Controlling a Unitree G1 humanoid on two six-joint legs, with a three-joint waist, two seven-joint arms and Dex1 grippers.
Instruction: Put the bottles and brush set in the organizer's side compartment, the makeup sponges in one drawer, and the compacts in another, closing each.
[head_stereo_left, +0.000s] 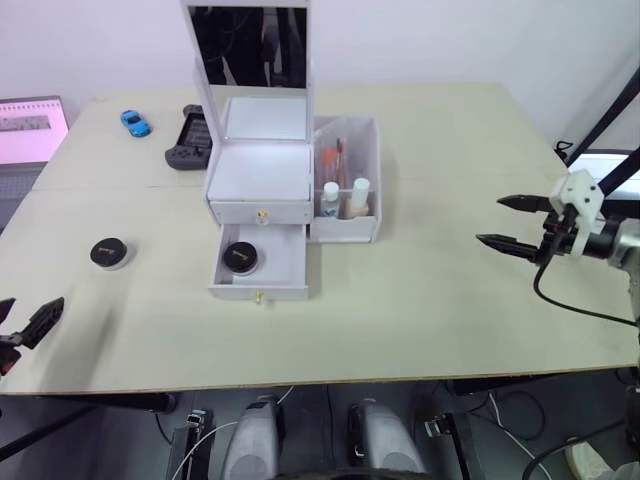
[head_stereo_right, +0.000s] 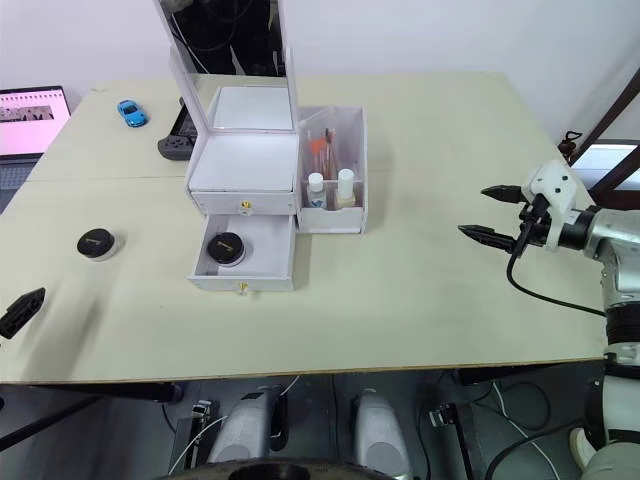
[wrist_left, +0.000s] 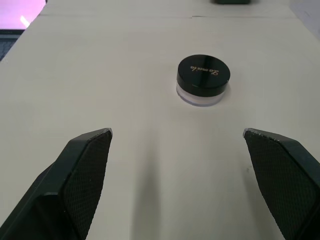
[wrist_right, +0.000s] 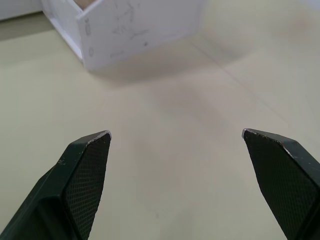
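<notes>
Currently the white organizer (head_stereo_left: 262, 175) stands at upper centre of the surface (head_stereo_left: 420, 300), mirror lid raised. Its side compartment (head_stereo_left: 348, 180) holds two bottles (head_stereo_left: 345, 198) and the brush set (head_stereo_left: 333, 155). The lower drawer (head_stereo_left: 262, 263) is pulled out with one compact (head_stereo_left: 240, 257) inside. A second compact (head_stereo_left: 109, 253) lies at centre left, well apart. The left pincer (wrist_left: 177, 172) at lower left is open and empty, facing that compact. The right pincer (head_stereo_left: 510, 222) at centre right is open and empty.
</notes>
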